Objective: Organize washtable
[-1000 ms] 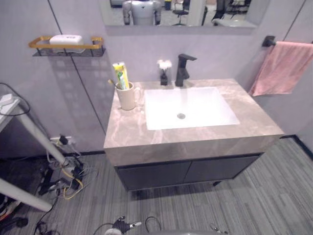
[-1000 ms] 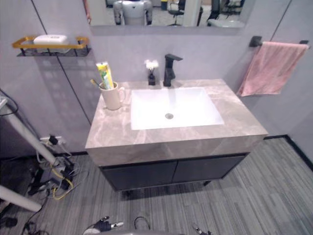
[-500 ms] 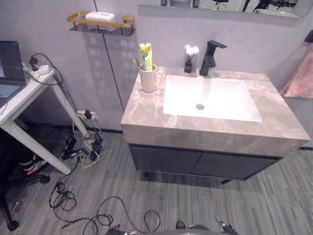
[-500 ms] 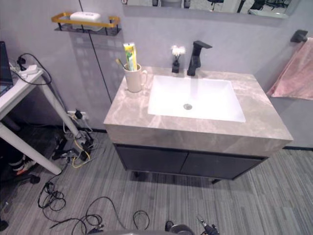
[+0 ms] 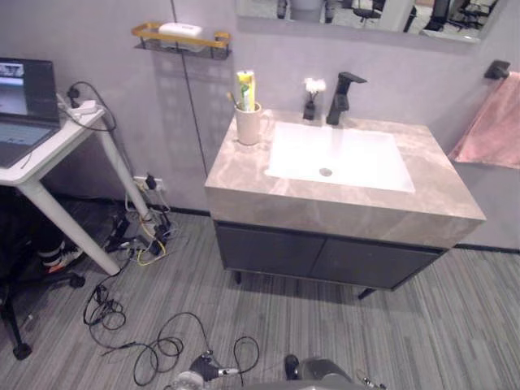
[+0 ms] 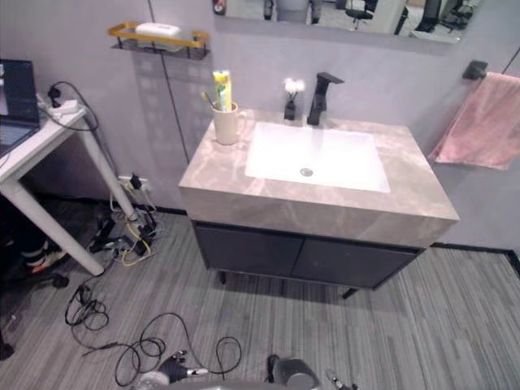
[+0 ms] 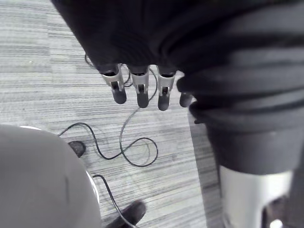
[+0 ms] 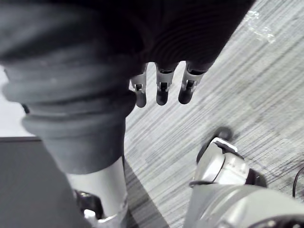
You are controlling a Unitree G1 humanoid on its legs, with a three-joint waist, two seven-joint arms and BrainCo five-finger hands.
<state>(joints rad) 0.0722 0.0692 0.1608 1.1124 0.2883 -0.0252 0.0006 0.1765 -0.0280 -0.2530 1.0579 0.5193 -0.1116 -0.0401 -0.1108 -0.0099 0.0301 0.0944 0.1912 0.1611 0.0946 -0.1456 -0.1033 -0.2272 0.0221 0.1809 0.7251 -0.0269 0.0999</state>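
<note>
The washtable (image 5: 244, 175) is a marble-topped cabinet with a white sink (image 5: 337, 154) and a black faucet (image 5: 340, 96) at its back. A cream mug (image 5: 248, 126) stands at the back left corner with a toothpaste tube (image 5: 245, 88) and a toothbrush in it. A small dark bottle with a white flower (image 5: 309, 101) sits beside the faucet. My left hand (image 7: 138, 90) hangs over the floor, open and holding nothing. My right hand (image 8: 161, 90) also hangs over the floor with straight fingers, holding nothing.
A gold wall shelf (image 5: 180, 39) holding a white soap bar (image 5: 180, 30) hangs left of the mug. A pink towel (image 5: 491, 126) hangs on the right wall. A white desk (image 5: 49, 150) with a laptop (image 5: 24, 89) stands at the left, cables (image 5: 138, 244) beneath it.
The whole picture has shifted: the camera has moved back and leftward, so the washtable looks farther off and the desk with the laptop has come into view. Nothing on the washtable moved.
</note>
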